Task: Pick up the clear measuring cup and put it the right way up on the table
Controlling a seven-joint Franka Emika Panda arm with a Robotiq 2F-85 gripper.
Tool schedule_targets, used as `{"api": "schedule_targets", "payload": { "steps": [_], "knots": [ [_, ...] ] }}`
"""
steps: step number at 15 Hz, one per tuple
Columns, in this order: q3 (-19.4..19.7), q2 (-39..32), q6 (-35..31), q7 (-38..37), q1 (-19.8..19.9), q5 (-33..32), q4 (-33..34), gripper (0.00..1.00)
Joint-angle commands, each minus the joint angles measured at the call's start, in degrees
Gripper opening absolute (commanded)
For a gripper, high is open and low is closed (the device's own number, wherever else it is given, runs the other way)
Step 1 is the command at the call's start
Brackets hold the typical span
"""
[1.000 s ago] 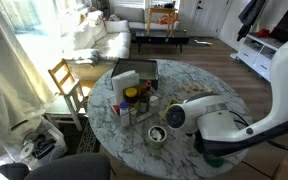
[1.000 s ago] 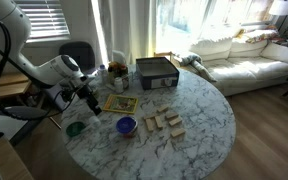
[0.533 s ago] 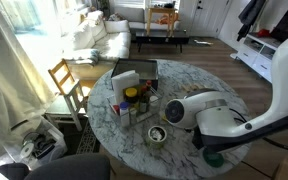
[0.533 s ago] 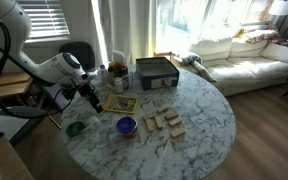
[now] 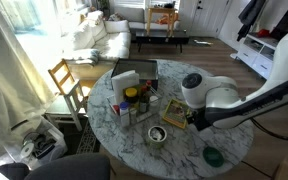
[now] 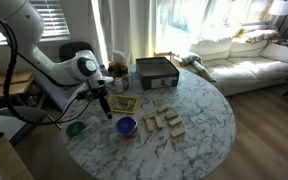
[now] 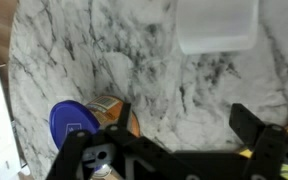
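In the wrist view, a pale translucent container point(image 7: 217, 25), probably the clear measuring cup, sits on the marble table point(image 7: 134, 50) beyond my fingers; I cannot tell which way up it is. My gripper point(image 7: 179, 106) is open and empty over bare marble, short of the container. In both exterior views the gripper point(image 5: 201, 118) point(image 6: 106, 104) hangs low over the round table point(image 5: 219, 75) point(image 6: 199, 115), beside the group of jars. I can just make out the cup in the second exterior view.
A blue-lidded orange jar point(image 7: 109, 108) stands by my left finger. The table holds a dark box point(image 6: 154, 72), wooden blocks point(image 6: 164, 122), the blue-lidded jar point(image 6: 126, 126), a green lid point(image 6: 76, 128) and a yellow tray point(image 6: 121, 103). A chair point(image 5: 66, 80) stands beside it.
The arm has swung inward over the table, bringing the gripper closer to the jars and tray. The green lid it covered in an exterior view now shows. Nothing was grasped.
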State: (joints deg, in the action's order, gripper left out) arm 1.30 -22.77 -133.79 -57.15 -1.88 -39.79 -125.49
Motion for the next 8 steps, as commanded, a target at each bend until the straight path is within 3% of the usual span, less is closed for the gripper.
{"api": "schedule_targets", "payload": {
  "steps": [1, 3, 4, 5, 8],
  "knots": [
    [0.7, 1.3, -8.3, 11.3, 4.7, 11.1, -2.3, 1.00],
    [0.8, 1.5, -11.3, 19.2, 6.6, 19.6, -3.2, 1.00],
    [-2.8, 1.6, -11.5, 22.4, 10.9, 22.5, -3.4, 1.00],
    [-1.2, 1.6, -12.3, 27.4, 9.9, 28.3, -3.7, 1.00],
    [-4.6, 1.7, -10.1, 39.7, 14.6, 41.5, -3.4, 1.00]
  ]
}}
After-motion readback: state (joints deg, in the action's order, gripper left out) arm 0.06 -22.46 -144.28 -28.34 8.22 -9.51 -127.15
